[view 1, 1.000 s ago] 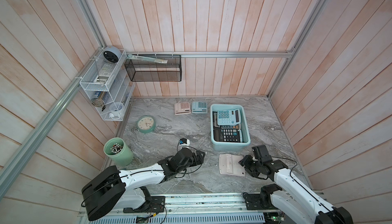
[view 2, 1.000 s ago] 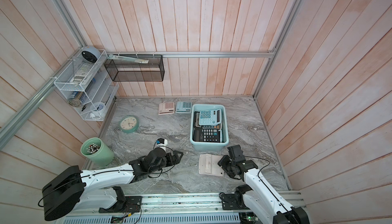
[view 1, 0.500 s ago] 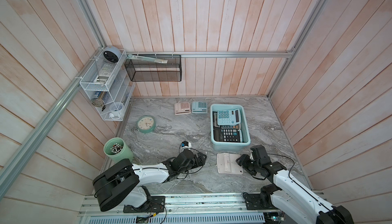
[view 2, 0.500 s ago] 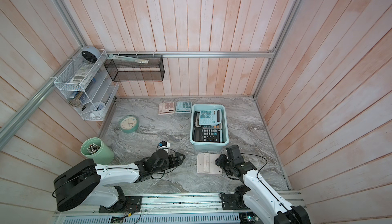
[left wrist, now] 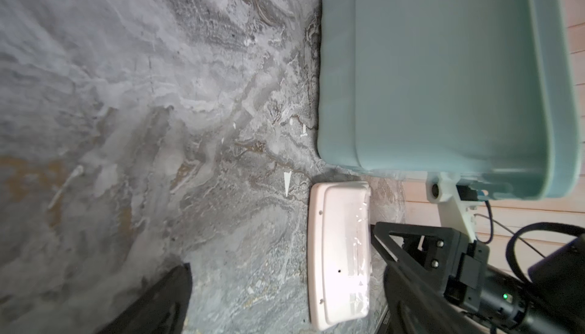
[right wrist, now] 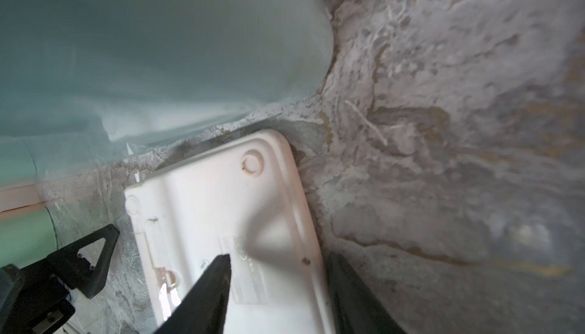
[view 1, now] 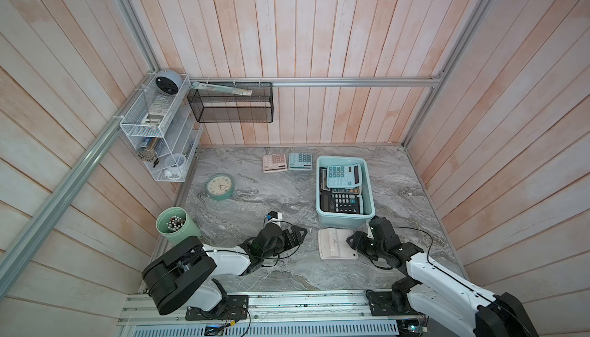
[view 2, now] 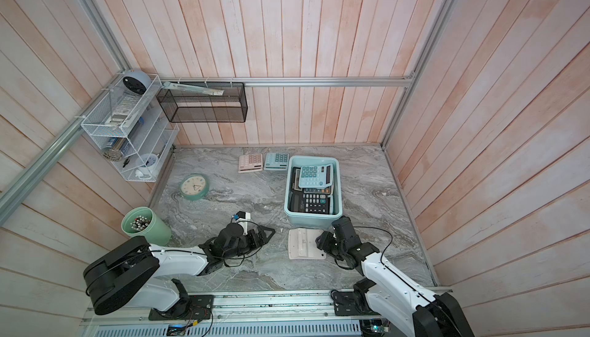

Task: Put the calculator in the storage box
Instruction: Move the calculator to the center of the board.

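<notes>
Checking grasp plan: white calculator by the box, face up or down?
Face down: calculator shows its back with round feet, no keys.

We hold our left gripper (view 1: 297,234) low beside the storage box (view 1: 344,222), jaws wide. Our right gripper (view 1: 350,243) sits before it, half-parted.

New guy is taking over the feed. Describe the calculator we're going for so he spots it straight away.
Find the pale teal storage box on the marble tabletop. Just outside its wall nearest the robot lies the face-down calculator. Unlike the pink calculator and teal calculator by the back wall, which show keys, it shows only a plain pale back.
</notes>
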